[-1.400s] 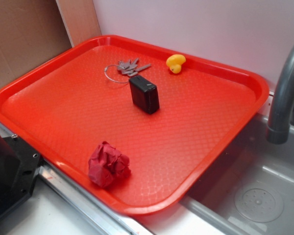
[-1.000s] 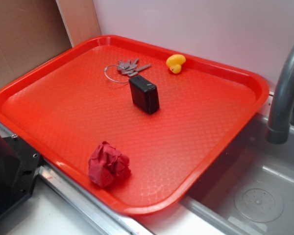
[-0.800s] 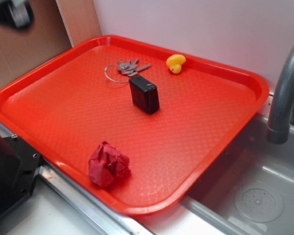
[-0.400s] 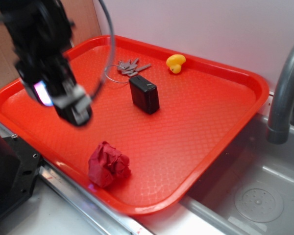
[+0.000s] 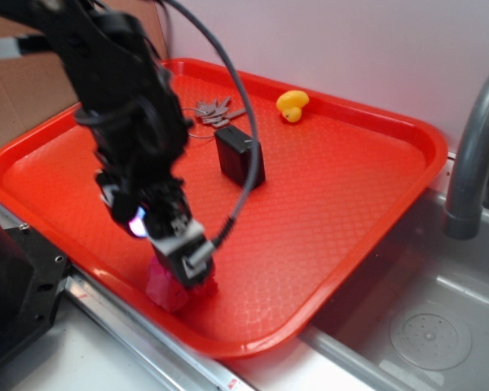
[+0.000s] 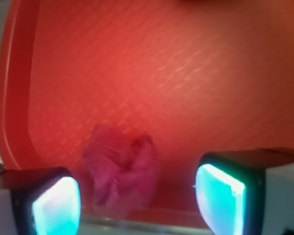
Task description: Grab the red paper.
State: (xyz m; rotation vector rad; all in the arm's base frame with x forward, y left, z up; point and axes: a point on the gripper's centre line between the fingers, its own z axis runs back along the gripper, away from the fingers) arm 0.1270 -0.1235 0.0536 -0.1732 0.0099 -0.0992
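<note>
Left: a black block (image 5: 16, 285) stands outside the near-left rim of the orange-red tray (image 5: 367, 195). The black robot arm (image 5: 122, 114) reaches down from the upper left, a cable (image 5: 228, 90) looping over it.

Near-left corner of the tray: the gripper (image 5: 183, 269) is lowered onto the red paper (image 5: 165, 292), a crumpled dark crimson ball lying on the tray floor just inside the near rim. Only the lower part of the ball shows under the gripper from the side. In the wrist view the red paper (image 6: 122, 171) sits between the two fingers (image 6: 56, 203), whose lit pads stand well apart on either side of it without touching it; the gripper (image 6: 137, 196) is therefore spread wide, grasping nothing.

Centre: a black box (image 5: 239, 156) stands on the tray, with a bunch of grey keys (image 5: 216, 112) on a wire ring just behind it.

Centre right: a yellow rubber duck (image 5: 292, 104) rests near the far rim.

Right: a grey tap (image 5: 473, 155) curves over a steel sink (image 5: 424, 326) beside the tray.
</note>
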